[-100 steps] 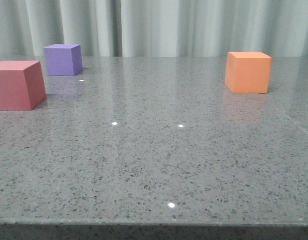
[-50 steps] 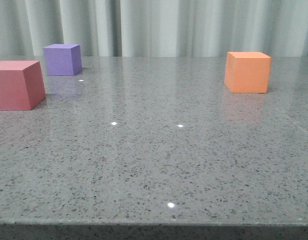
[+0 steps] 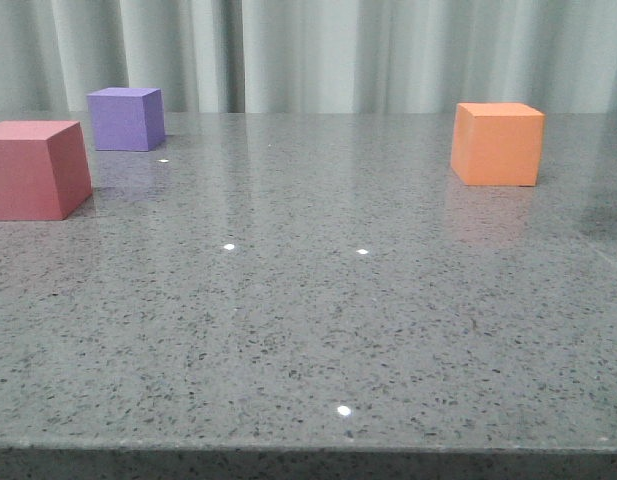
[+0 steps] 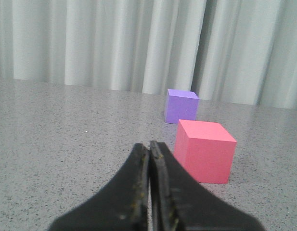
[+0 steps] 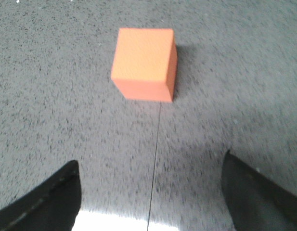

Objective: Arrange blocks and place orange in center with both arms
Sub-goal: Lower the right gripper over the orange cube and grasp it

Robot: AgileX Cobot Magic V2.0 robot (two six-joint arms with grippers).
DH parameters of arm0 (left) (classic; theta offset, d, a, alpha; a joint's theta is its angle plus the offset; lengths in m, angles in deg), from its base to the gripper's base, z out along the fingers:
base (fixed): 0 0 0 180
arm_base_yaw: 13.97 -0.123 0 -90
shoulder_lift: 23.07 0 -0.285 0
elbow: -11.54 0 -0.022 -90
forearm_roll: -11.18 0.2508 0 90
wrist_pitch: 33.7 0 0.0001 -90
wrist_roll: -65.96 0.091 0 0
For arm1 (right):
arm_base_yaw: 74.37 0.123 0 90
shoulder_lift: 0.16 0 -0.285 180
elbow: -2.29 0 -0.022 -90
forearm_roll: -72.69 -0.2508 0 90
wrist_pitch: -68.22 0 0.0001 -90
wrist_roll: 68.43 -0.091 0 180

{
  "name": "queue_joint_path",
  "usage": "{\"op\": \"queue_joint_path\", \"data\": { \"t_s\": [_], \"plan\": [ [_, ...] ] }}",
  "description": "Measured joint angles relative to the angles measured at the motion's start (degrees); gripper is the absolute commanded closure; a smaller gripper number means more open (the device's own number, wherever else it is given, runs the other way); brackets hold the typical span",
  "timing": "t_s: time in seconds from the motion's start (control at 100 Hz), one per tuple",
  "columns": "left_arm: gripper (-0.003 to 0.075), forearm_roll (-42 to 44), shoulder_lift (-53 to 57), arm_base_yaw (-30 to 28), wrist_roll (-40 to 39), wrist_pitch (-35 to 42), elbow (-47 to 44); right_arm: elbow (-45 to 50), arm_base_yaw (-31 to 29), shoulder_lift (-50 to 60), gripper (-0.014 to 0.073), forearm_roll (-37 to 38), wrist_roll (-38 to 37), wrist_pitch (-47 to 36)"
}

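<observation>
The orange cube (image 3: pixel 497 145) stands alone on the right side of the grey speckled tabletop (image 3: pixel 308 330), toward the back and well apart from the other two blocks. In the right wrist view it (image 5: pixel 144 64) lies ahead of the right gripper (image 5: pixel 150 192), whose fingers are spread wide and hold nothing. The cube sits slightly off the line between them and is turned a little. The step in hand appears to be the approach to the orange cube. To do it well, centre the spread fingers on two opposite flat faces, square to them, and descend before closing — a corner grip on a foam-like block would likely twist it.

On the left side stand the pink-red cube (image 3: pixel 36 170) and, behind it, the purple cube (image 3: pixel 126 119). The left gripper (image 4: pixel 149 159) faces them with fingers pressed together, empty — it must open before any grasp.
</observation>
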Motion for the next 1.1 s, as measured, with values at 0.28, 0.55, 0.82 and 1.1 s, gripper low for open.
{"op": "queue_joint_path", "data": {
  "t_s": [0.28, 0.55, 0.82, 1.1],
  "plan": [
    [0.0741, 0.0, 0.0, 0.0, 0.0, 0.0, 0.0, -12.1, 3.9, -15.6, -0.0001, 2.6, 0.1, -0.8],
    [0.0741, 0.0, 0.0, 0.0, 0.0, 0.0, 0.0, -19.1, 4.4, -24.9, -0.0001, 4.8, -0.8, -0.9],
    [0.0741, 0.0, 0.0, 0.0, 0.0, 0.0, 0.0, -19.5, 4.4, -27.2, -0.0001, 8.9, -4.9, -1.7],
    [0.0741, 0.0, 0.0, 0.0, 0.0, 0.0, 0.0, -19.5, 4.4, -27.2, -0.0001, 8.2, -5.2, -3.7]
  ]
}}
